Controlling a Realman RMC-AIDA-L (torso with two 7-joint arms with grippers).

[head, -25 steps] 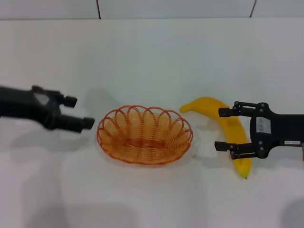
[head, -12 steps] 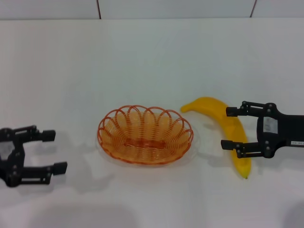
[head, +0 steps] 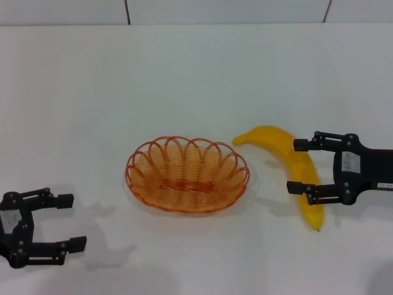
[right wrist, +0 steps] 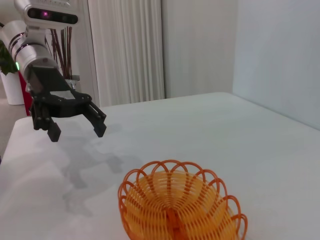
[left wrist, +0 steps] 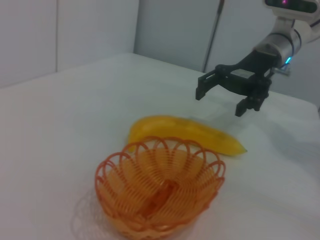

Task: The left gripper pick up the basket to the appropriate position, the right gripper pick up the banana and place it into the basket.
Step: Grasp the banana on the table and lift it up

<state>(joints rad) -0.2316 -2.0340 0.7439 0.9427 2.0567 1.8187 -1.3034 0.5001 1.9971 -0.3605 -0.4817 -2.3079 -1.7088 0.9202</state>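
Note:
The orange wire basket (head: pixel 187 174) stands empty on the white table, in the middle of the head view; it also shows in the left wrist view (left wrist: pixel 161 189) and the right wrist view (right wrist: pixel 180 203). The yellow banana (head: pixel 293 165) lies just right of it, seen behind the basket in the left wrist view (left wrist: pixel 185 134). My right gripper (head: pixel 298 166) is open, hovering over the banana's middle with both fingers above it, spaced along its length. My left gripper (head: pixel 69 222) is open and empty at the lower left, well apart from the basket.
The white table (head: pixel 196 80) stretches far back to a wall. In the right wrist view a curtain (right wrist: pixel 125 50) and a red plant pot (right wrist: pixel 12 87) stand beyond the table's far edge.
My left gripper has pulled back from the basket's left rim, turned and dropped to the lower left corner. My right gripper has shifted slightly right over the banana. The basket and banana stayed put.

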